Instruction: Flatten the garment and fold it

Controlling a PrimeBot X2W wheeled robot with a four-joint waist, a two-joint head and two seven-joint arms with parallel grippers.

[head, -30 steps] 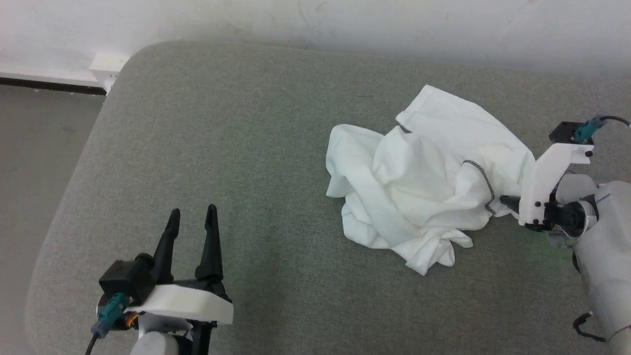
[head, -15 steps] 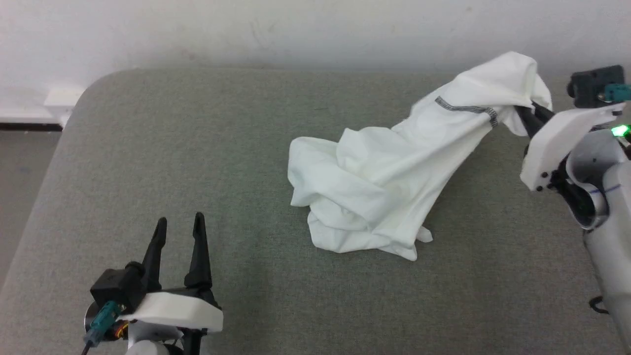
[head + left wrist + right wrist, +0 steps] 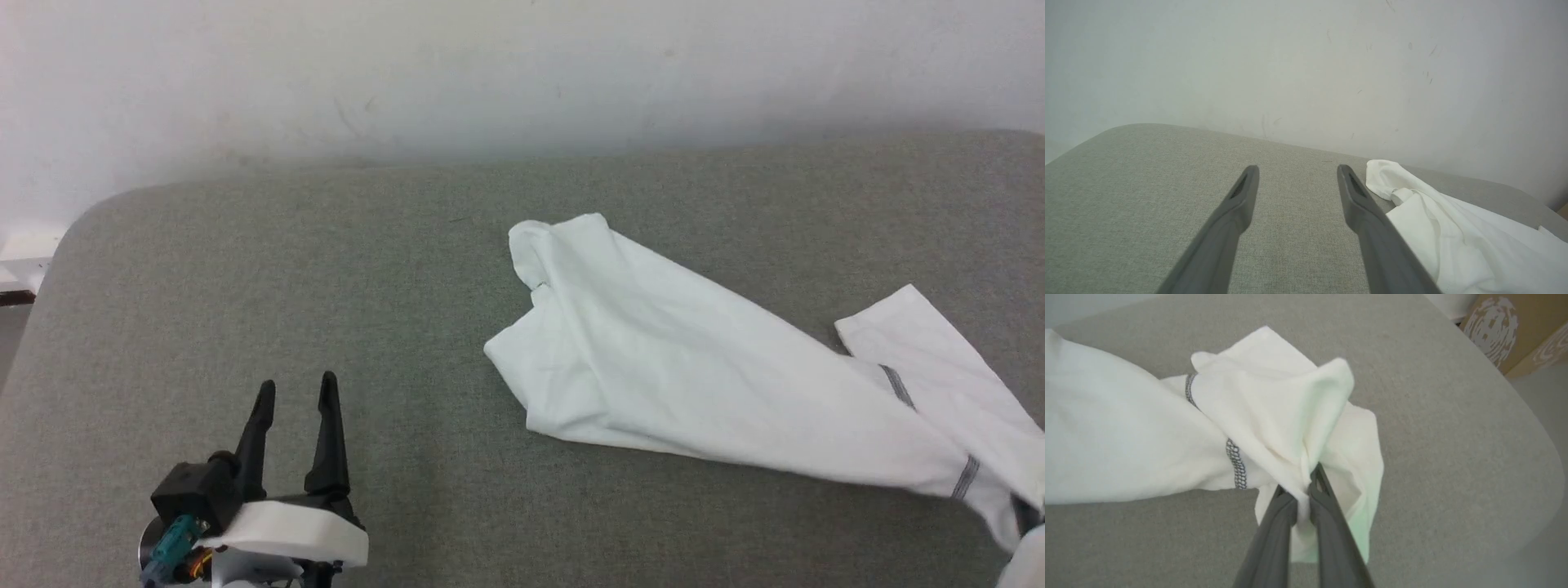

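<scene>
The garment (image 3: 694, 376), a large white shirt with a dark grey stitched seam, lies stretched across the grey cushion from its middle toward the lower right. My right gripper (image 3: 1300, 479) is shut on a bunched fold of the garment (image 3: 1274, 412) near the seam, with cloth pinched between its dark fingers. My left gripper (image 3: 295, 392) hovers open and empty over bare cushion at the lower left, well apart from the shirt. In the left wrist view that gripper (image 3: 1296, 171) has the garment's (image 3: 1433, 220) near end just to the right of its right finger.
The grey cushion (image 3: 245, 286) has a rounded left edge and backs onto a white wall (image 3: 408, 73). In the right wrist view the cushion's curved edge (image 3: 1527, 428) drops off at the right, with a cardboard box (image 3: 1515, 326) beyond it.
The camera has shifted. My right gripper closed on the crumpled garment, lifted it, and has drawn it out long toward the lower right. The left gripper kept its open pose.
</scene>
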